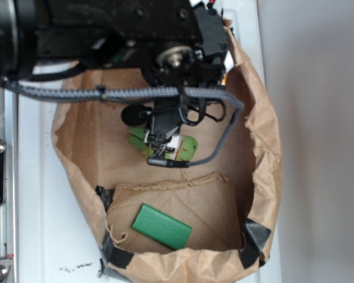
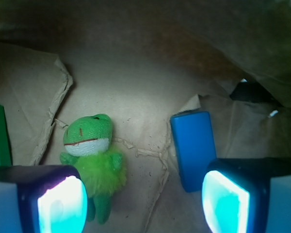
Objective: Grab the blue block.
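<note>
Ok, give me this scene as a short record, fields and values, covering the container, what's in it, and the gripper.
container: brown paper bag, lying open on a white surface
blue block: flat on the bag floor, beside the right finger in the wrist view, hidden in the exterior view
green toy: plush, lying face up, left of the blue block
green block: on the bag floor, apart from the toy
gripper: open, holding nothing, above the gap between toy and blue block
contact with blue block: none visible

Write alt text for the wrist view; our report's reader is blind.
A flat bright blue rectangular block lies on crumpled brown paper, beside a green plush frog toy. The open hand hovers above both, holding nothing.
</note>
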### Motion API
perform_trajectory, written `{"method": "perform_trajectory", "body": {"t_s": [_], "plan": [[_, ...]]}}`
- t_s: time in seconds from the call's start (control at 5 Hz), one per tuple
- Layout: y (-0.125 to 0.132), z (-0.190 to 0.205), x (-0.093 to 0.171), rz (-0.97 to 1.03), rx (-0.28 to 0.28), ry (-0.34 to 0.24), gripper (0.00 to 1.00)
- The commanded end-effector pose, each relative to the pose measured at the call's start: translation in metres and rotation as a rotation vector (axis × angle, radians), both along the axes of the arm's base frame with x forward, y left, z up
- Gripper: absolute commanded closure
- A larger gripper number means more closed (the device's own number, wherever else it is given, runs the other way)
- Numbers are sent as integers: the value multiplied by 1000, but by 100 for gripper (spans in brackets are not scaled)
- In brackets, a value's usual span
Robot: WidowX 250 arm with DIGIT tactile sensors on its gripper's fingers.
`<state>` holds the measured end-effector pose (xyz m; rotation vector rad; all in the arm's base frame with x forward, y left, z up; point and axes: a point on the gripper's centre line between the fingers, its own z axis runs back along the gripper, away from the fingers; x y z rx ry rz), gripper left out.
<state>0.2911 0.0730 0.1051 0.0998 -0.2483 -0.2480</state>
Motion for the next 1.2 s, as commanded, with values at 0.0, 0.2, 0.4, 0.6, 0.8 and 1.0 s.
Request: {"method": "perform_trajectory", "body": {"t_s": [0.0,0.2,0.4,0.6,0.8,1.0], "plan": [[10,-9,14,-74,103,-23,0],[9,-18,22,-78,104,-19,0],[17,-23,40,-34,134,-25,0],[21,-26,44,-30,147,-28,0],[17,-27,42,-48,171,-43,0],[15,-25,42,-44,204,-58,0]]}}
